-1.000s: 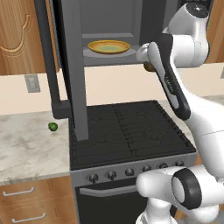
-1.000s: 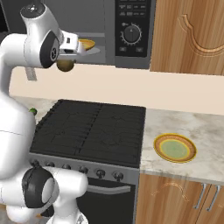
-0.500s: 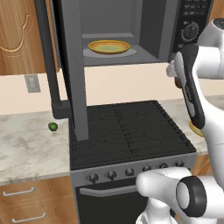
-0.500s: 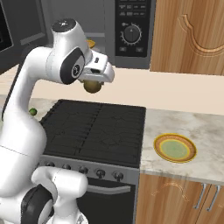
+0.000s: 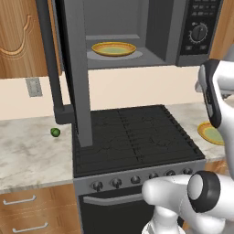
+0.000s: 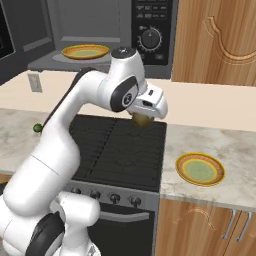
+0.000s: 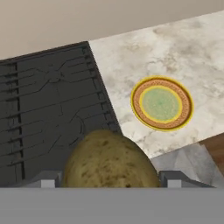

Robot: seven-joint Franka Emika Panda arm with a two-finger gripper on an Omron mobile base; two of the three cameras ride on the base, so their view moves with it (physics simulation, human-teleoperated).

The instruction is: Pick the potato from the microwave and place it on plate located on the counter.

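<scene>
Olive-brown and speckled, the round potato is held clamped between the jaws of the white arm's 2-finger gripper, at the centre of the right base view, above the black stove top. The yellow-orange rimmed plate on the marbled stone counter lies at centre right. An early release could drop the potato onto the stove, and an off-centre release could let it roll off the shallow rim.

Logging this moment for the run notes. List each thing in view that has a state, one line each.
Microwave: door swung open, one plate inside.
Potato: held in the claw, off the surface, above the stove's right edge.
Claw: shut on the potato.
Plate on the counter: nothing on it yet.
Plate in the microwave: nothing on it.
Green ball: loose on the counter left of the stove.
Stove: nothing on the grates.
</scene>
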